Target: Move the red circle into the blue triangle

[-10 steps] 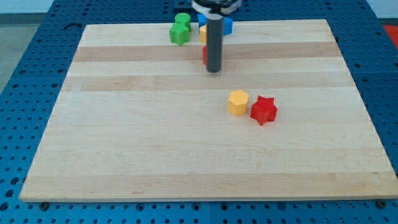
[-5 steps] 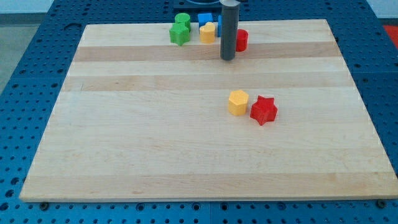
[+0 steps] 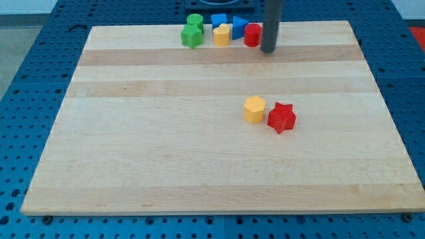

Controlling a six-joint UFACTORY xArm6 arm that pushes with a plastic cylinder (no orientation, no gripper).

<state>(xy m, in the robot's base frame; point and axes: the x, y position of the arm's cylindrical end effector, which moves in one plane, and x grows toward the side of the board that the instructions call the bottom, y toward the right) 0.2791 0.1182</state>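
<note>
The red circle [image 3: 252,34] lies near the board's top edge, touching the blue triangle [image 3: 239,26] on its left. My tip [image 3: 268,50] rests on the board just right of the red circle and slightly below it. The rod rises out of the view's top.
A yellow block [image 3: 221,34], a blue block [image 3: 218,19], a green block [image 3: 192,36] and a green circle [image 3: 195,21] cluster at the top left of the triangle. A yellow hexagon [image 3: 254,109] and a red star [image 3: 281,117] sit together mid-board. The wooden board [image 3: 133,146] lies on a blue pegboard.
My tip moved right and toward the top. The red circle moved up and right, then back left against the blue triangle.
</note>
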